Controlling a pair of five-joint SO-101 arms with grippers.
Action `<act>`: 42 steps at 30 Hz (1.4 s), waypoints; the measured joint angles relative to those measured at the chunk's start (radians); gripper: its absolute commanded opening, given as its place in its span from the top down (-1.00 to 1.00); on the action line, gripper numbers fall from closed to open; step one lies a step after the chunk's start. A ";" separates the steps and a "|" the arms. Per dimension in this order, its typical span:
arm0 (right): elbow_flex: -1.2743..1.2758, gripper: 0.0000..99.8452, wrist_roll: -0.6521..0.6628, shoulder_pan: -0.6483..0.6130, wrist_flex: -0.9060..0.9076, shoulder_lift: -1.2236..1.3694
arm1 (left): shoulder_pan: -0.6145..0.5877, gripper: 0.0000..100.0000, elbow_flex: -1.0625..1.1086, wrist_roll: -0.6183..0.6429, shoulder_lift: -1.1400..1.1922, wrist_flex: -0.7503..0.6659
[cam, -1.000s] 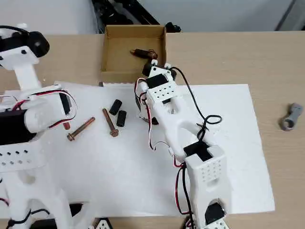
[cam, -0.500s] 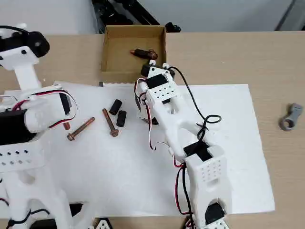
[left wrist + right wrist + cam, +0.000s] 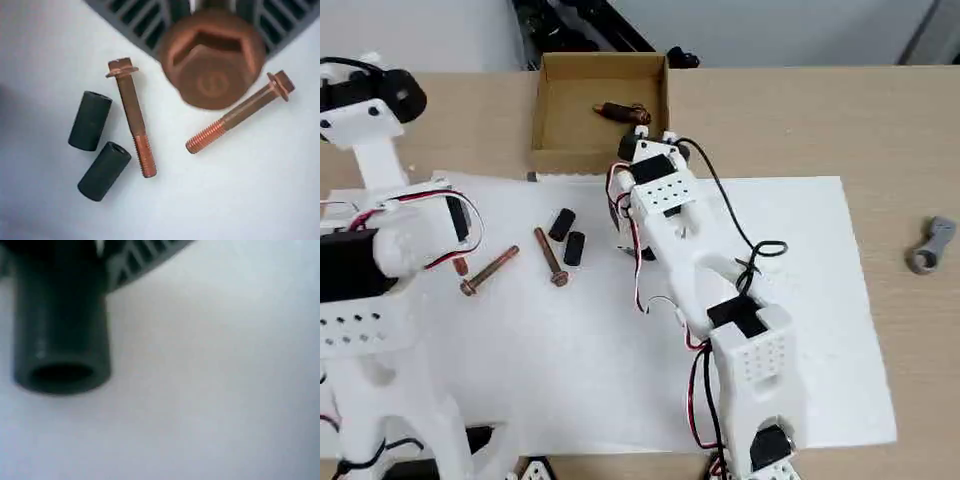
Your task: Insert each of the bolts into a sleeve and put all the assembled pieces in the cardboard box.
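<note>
Protruding from right fingers (image 3: 140, 260), black sleeve (image 3: 62, 340)

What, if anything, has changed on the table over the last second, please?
Very little. The right arm, holding a sleeve, shifted only slightly in place; the left arm, holding a bolt, hardly stirred. Nothing was grasped or released. The loose bolts, the loose sleeves and the assembled piece in the cardboard box stayed put.
</note>
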 measured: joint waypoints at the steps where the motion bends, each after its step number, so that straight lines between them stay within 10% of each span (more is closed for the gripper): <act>1: 0.000 0.96 0.002 0.000 0.000 0.000 | 0.000 0.99 0.000 0.000 0.000 0.000; 19: -0.002 0.98 0.011 -0.012 0.112 -0.048 | 0.000 0.99 0.000 0.000 0.000 0.000; 42: -0.002 0.98 0.270 -0.012 0.150 -0.878 | 0.000 0.99 0.000 0.052 0.000 -0.104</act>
